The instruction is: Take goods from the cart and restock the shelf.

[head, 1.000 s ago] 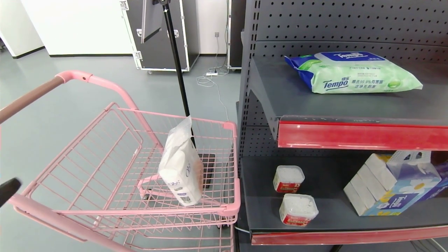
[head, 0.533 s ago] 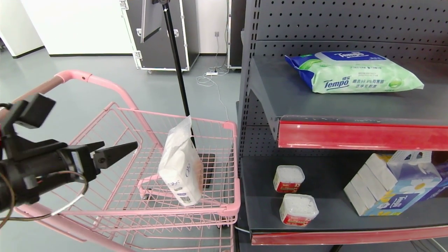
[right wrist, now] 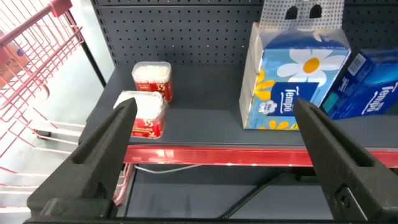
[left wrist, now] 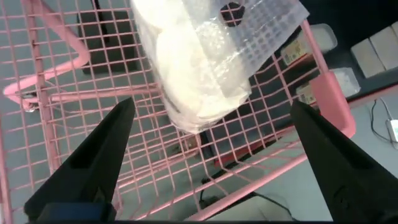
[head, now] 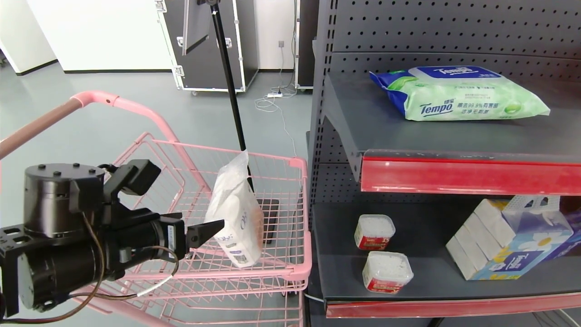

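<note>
Bag (head: 236,213) in cart (head: 295,268), ungrabbed — left gripper (left wrist: 211,106) spread at its 9 o'clock; right gripper (right wrist: 214,102) spread, empty, facing shelf (right wrist: 199,127).

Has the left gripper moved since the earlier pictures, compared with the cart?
Yes. The left gripper has moved rightward in the head view, from the picture's edge across the cart, which stayed fixed. It is now close to the bag.

Bag (head: 233,213) inside cart (head: 297,269), shelf (head: 363,122) to its right
</note>
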Robot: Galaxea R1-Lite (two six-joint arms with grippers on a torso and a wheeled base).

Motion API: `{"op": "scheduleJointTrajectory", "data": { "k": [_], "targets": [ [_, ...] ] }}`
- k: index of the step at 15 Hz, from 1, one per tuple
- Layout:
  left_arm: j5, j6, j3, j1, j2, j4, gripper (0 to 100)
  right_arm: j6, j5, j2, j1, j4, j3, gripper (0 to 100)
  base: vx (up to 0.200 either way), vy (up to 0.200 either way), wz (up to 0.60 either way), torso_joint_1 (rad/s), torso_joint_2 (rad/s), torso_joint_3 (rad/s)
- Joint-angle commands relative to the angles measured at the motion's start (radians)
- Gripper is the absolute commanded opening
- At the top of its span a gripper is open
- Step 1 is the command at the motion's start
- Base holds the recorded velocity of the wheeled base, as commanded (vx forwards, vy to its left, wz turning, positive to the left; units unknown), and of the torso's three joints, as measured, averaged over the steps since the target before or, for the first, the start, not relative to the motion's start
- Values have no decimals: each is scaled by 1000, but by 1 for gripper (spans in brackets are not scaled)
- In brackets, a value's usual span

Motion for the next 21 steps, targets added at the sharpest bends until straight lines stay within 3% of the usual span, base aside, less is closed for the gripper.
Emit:
{"op": "scheduleJointTrajectory", "data": {
  "k": [1, 5, 14, 21],
  "targets": [
    [20, -4, 1, -52, 54, -30, 100, 0, 0, 0, 0, 0, 0, 100, 0, 0, 0, 0, 0, 0],
    [27, -4, 6, -106, 68, -31, 100, 0, 0, 0, 0, 0, 0, 100, 0, 0, 0, 0, 0, 0],
    [171, -4, -11, -121, 234, -162, 100, 0, 0, 0, 0, 0, 0, 100, 0, 0, 0, 0, 0, 0],
    [243, -4, -28, -145, 283, -172, 100, 0, 0, 0, 0, 0, 0, 100, 0, 0, 0, 0, 0, 0]
  ]
}}
